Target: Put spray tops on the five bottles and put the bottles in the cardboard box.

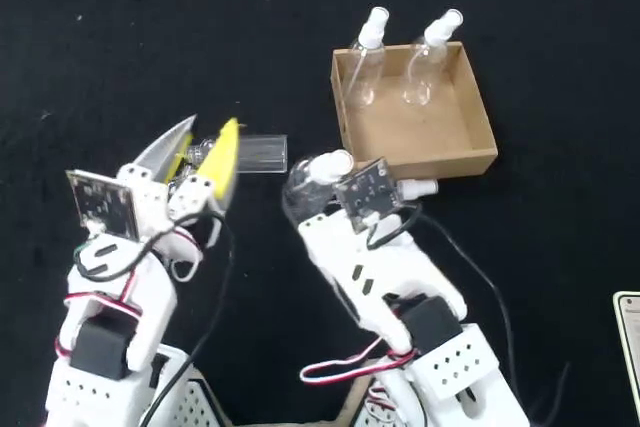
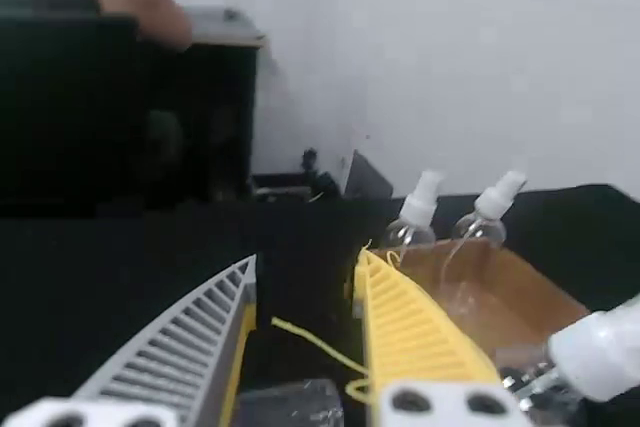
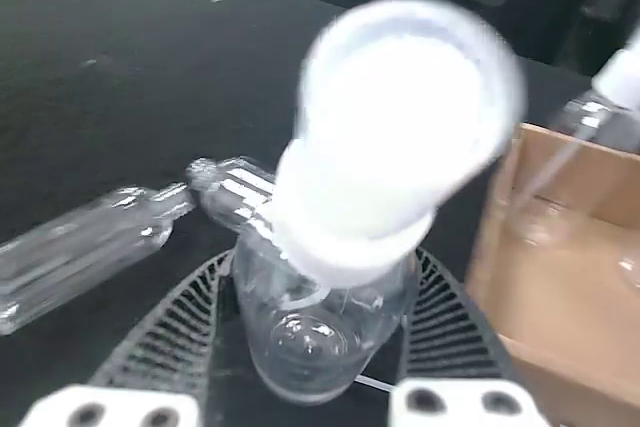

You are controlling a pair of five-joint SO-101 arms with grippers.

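1. High view: the cardboard box (image 1: 430,132) is already holding two finished bottles, the first boxed bottle (image 1: 366,62) and the second boxed bottle (image 1: 428,59). Both are wearing spray tops and leaning on the far wall. The right gripper (image 1: 318,195) is clamping the third bottle (image 1: 305,185), which has its white top on. It is sitting just beside the box's near corner, not yet inside. The left gripper (image 1: 208,129) is standing wide and carrying nothing, with a bare bottle (image 1: 258,152) lying on the table just beside its yellow finger.

2. Left wrist view: the left gripper (image 2: 305,267) is gaping with nothing between its jaws. Beyond it the cardboard box (image 2: 520,297) is showing the two topped bottles at its far side.

3. Right wrist view: the right gripper (image 3: 325,292) is squeezing the third bottle's clear body, and the spray top (image 3: 400,127) is looming above. Behind it, what look like two uncapped bottles are lying on the table, one long (image 3: 80,247) and one nearer (image 3: 235,187).

4. Judging progress: two bottles are done and the third needs only boxing. The lying ones are still waiting for tops and boxing.
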